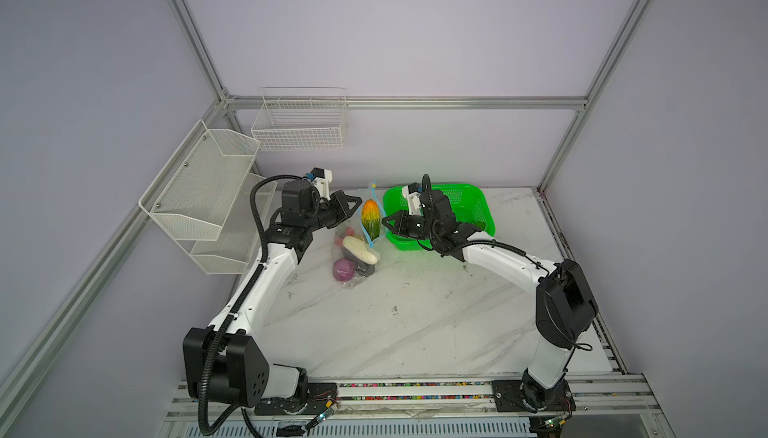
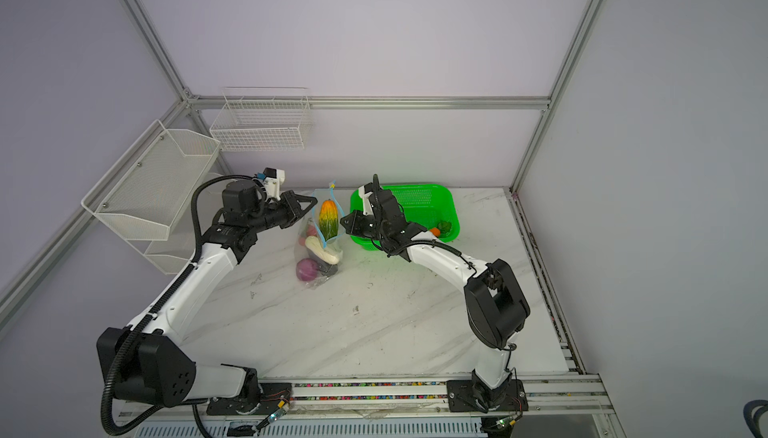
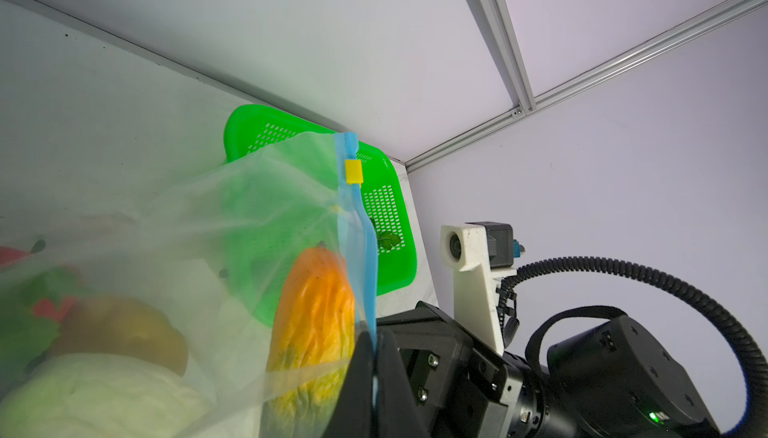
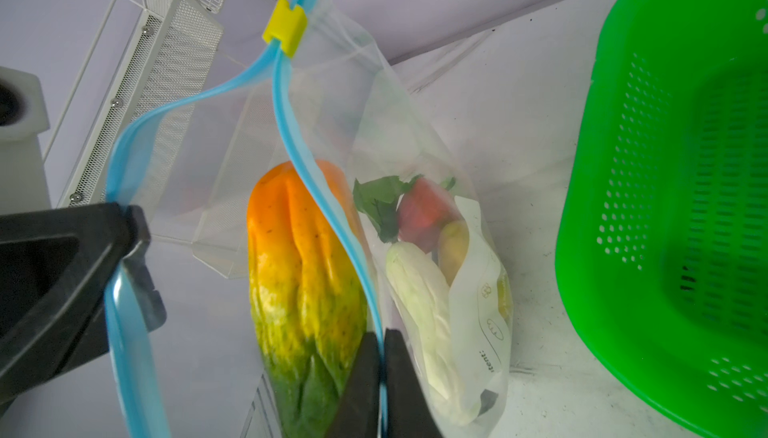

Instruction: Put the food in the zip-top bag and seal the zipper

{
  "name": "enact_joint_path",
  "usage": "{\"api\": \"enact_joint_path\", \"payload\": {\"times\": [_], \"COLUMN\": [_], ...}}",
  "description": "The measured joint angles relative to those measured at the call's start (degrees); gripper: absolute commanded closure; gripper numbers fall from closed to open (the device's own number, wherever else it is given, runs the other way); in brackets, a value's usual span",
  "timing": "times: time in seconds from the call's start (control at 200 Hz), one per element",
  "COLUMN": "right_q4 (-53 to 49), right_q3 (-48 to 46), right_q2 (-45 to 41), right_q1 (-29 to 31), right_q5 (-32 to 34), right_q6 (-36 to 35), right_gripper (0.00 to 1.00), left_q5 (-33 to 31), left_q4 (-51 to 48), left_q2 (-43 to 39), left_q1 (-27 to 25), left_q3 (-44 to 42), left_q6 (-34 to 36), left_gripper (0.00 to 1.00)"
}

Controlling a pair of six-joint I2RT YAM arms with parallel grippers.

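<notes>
Top views: in both, a clear crinkly zip-top bag (image 1: 345,235) lay on the white marbled table (image 1: 415,315), at 11 o'clock from the table's centre. An orange-to-green ridged toy gourd (image 1: 371,218) stood in the bag's open mouth. The left gripper (image 1: 358,201) sat at 10 o'clock of the gourd and the right gripper (image 1: 384,221) at 3 o'clock, each against the bag's rim. A round purple toy onion (image 1: 343,269) and a white oblong toy vegetable (image 1: 360,249) lay in the bag, at 6 o'clock of the gourd. A bright green perforated plastic basket (image 1: 478,201) stood just beside the bag at 2 o'clock. In a top view a small orange toy carrot (image 2: 434,231) lay in it.

Left wrist view: the left gripper's jaws were pressed together on the thin light blue zipper strip (image 3: 361,257), some way along it from the small yellow slider tab (image 3: 353,171).

Right wrist view: past the slider tab the zipper strip parted into two lips, with the gourd between them. The left gripper (image 4: 129,257) was clamped on one lip and the right gripper on the other. A red toy pepper (image 4: 424,215), green toy leaves (image 4: 378,199) and a yellow-brown toy potato (image 4: 453,244) showed through the plastic.
</notes>
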Motion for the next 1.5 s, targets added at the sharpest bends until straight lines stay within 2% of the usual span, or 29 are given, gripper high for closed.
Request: {"api": "enact_joint_path", "payload": {"times": [0.27, 0.63, 1.085, 1.5], "right_q4": [-0.26, -0.63, -3.06, -5.66], "right_q3": [0.79, 2.82, 7.87, 13.2], "right_q2": [0.0, -1.33, -1.33, -1.55], "right_q1": [0.24, 1.11, 3.52, 6.12], "right_q5": [-0.44, 0.11, 0.96, 3.58], "right_q6": [0.0, -0.46, -1.14, -3.56], "right_gripper": [0.98, 0.98, 0.98, 0.98], "left_q5": [-0.5, -1.64, -1.99, -2.05], "left_q4": [-2.16, -5.16, -6.56, -9.18], "left_q2": [-0.07, -3.56, -5.79, -9.44], "left_q1": [0.07, 2.99, 4.26, 8.87], "left_q3": [0.17, 0.2, 0.2, 0.24], "left_q6": [0.13, 0.63, 0.68, 2.05], "left_gripper": [1.0, 1.0, 1.0, 1.0]}}
